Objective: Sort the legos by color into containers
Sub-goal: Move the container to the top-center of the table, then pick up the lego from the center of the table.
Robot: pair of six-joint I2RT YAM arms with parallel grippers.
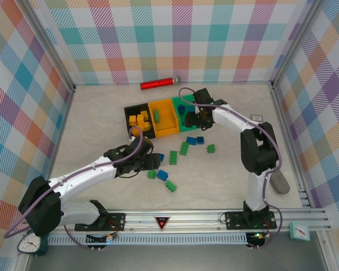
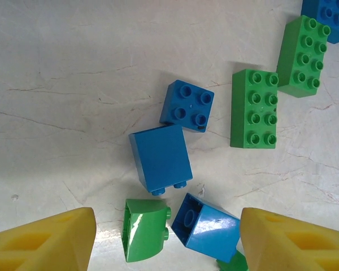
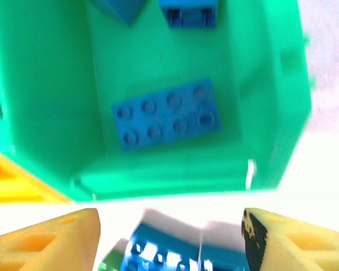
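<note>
Legos point(image 1: 183, 148) lie scattered on the bench point(image 1: 96, 118) just short of the containers point(image 1: 168, 131). The two that matter sit right under the left claw point(image 2: 168, 217): a green brick point(image 2: 144, 228) tipped on its side, with a blue brick point(image 2: 209, 230) just beside it on the right. Both lie between that claw's spread, empty fingers. The green one's longer side seems to run in line with the fingers, so I'd guess the jaws would close across its narrow way. The left arm is clearly the nearer. The right claw point(image 3: 170, 217), also spread with nothing clamped that I can see, hovers at the green bin point(image 3: 260, 113), where a blue flat brick point(image 3: 166, 116) lies.
</note>
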